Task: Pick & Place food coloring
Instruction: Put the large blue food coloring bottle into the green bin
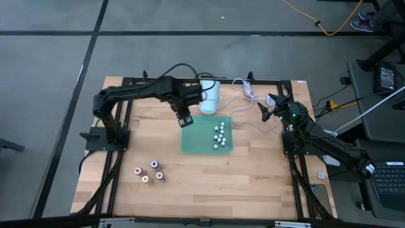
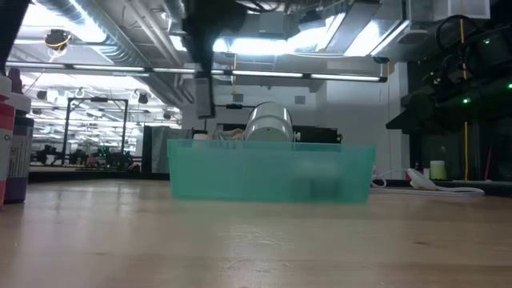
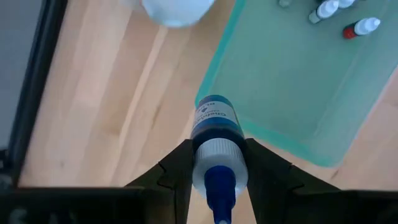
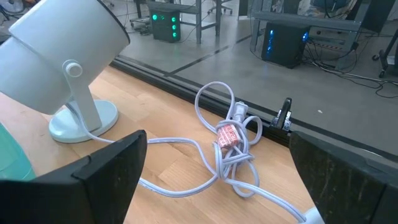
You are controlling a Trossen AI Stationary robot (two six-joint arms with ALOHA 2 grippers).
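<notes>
A small bottle of blue food coloring [image 3: 214, 124], with a white collar and a blue tip, hangs in my left gripper [image 3: 217, 155], which is shut on it. In the high view that gripper [image 1: 184, 120] is over the far left corner of the green tray [image 1: 193, 142]. Several small bottles [image 1: 219, 134] lie in the tray's right half. Several more food coloring bottles [image 1: 150, 172] stand upright on the wood near the table's front left. My right gripper [image 1: 266, 111] waits open at the far right, with nothing between its fingers [image 4: 217, 180]. My left gripper pinches the bottle by its white collar [image 3: 217, 167], just below the blue tip, between its two fingers. The fingers come from above, pointing steeply down. The bottle hangs roughly upright, tip up, clear of the table, with its bottom over the tray's corner edge [image 3: 208, 99].
A white lamp [image 1: 210, 95] stands just beyond the tray's far edge, close to my left gripper. A coiled pale cable [image 1: 243, 101] lies between the lamp and my right arm. Bare wood lies in front of the tray.
</notes>
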